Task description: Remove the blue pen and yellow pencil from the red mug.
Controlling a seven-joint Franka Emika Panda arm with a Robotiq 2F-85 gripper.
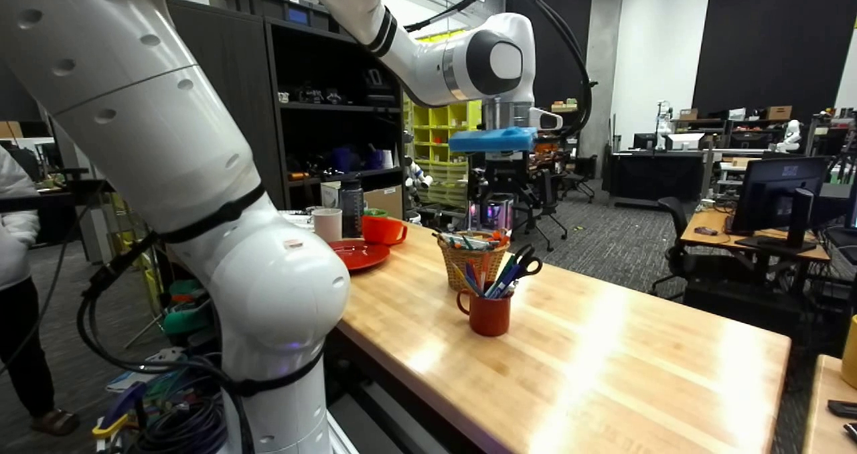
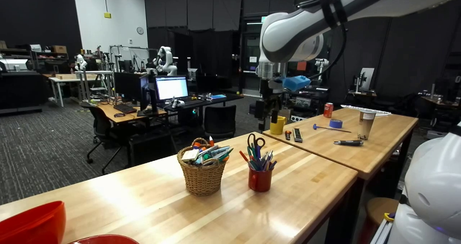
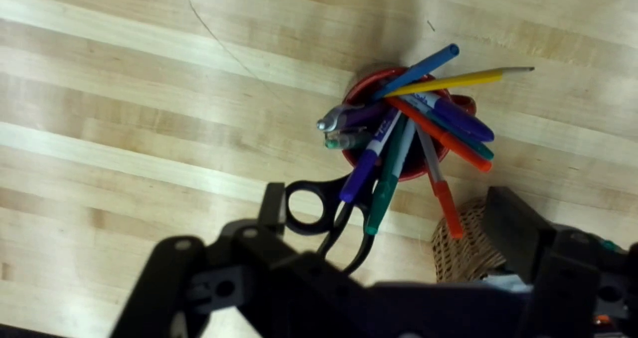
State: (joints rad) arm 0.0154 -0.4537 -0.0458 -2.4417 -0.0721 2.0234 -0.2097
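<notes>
The red mug [image 1: 489, 317] stands upright on the wooden table, packed with pens; it also shows in an exterior view [image 2: 259, 181] and in the wrist view [image 3: 368, 82]. In the wrist view the blue pen [image 3: 423, 69] leans out over the mug's far rim. The yellow pencil [image 3: 456, 82] leans out beside it, towards the handle, its grey tip outward. Their lower ends are hidden in the mug. My gripper [image 3: 388, 203] is open and empty, pointing down above the table. In an exterior view the gripper [image 2: 268, 121] hangs higher than the pens, touching nothing.
Black-handled scissors [image 3: 311, 203] and several markers stick out of the mug. A wicker basket [image 2: 203, 179] of pens stands close beside it. A red plate [image 1: 361, 256] and red-orange bowl [image 1: 383, 230] sit further along. A second table holds a yellow mug [image 2: 277, 126].
</notes>
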